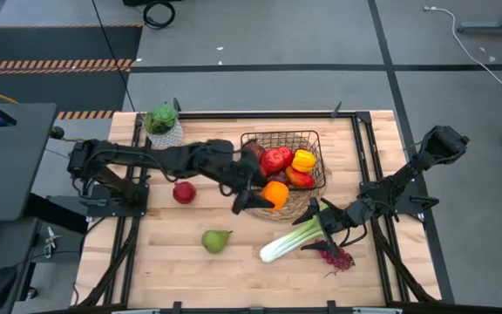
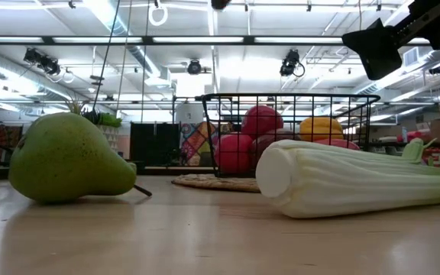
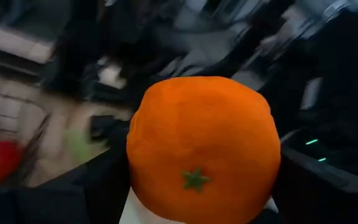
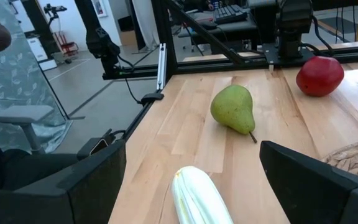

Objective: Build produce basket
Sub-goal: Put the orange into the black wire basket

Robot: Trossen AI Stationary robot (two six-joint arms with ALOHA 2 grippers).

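An orange [image 3: 204, 143] is in my left gripper [image 1: 267, 199], which is shut on it just off the near left corner of the black wire basket [image 1: 314, 139]. The basket stands on a round woven mat [image 1: 296, 209] and holds red apples [image 1: 274, 160], a yellow pepper [image 1: 304, 160] and a red pepper [image 1: 299, 178]. A pale-green celery [image 1: 290, 239] lies flat on the table. My right gripper [image 1: 328, 223] is open at the celery's leafy end, held well above the stalk [image 4: 197, 199], not touching it. My left gripper pinches the orange between its two fingers, one on each side of the fruit [image 3: 138, 171]. The fingers come about level from the table's left. The orange is lifted clear over the mat's edge, its green stem end [image 3: 195, 180] turned toward the wrist.
A red apple [image 1: 184, 192] and a green pear [image 1: 217, 240] lie on the table left of the mat. Purple grapes [image 1: 338, 258] lie near the right gripper. A potted plant [image 1: 162, 122] stands at the far left. Black rails [image 1: 364, 148] run along the table's sides.
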